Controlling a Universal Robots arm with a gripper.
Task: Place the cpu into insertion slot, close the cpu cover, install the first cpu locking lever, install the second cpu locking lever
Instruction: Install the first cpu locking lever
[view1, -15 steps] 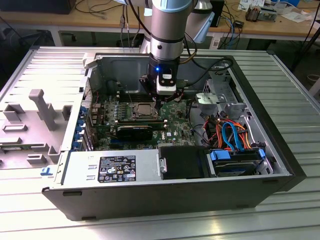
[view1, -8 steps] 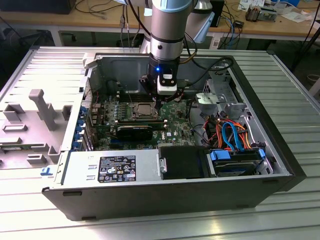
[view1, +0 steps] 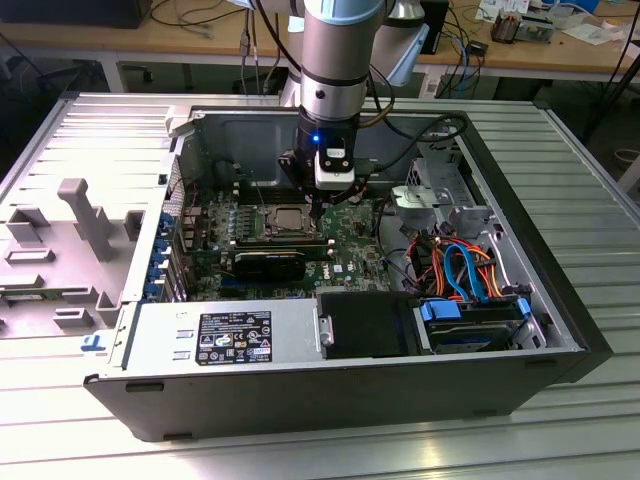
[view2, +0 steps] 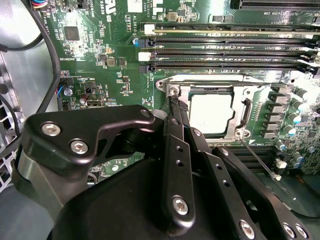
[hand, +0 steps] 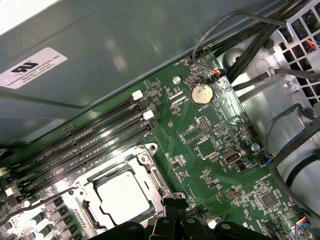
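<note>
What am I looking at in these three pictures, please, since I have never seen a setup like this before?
It is a robot arm reaching down into an open computer case that lies on a ribbed metal table. The exterior view is taken from off the arm and shows the whole scene. Both wrist views come from cameras riding near the arm's wrist, looking past the black gripper at the green motherboard. The pale square is the cpu, already seated in the insertion slot, with the cpu cover framing it. The gripper is at the slot's edge; the chip is not in its hold.
</note>
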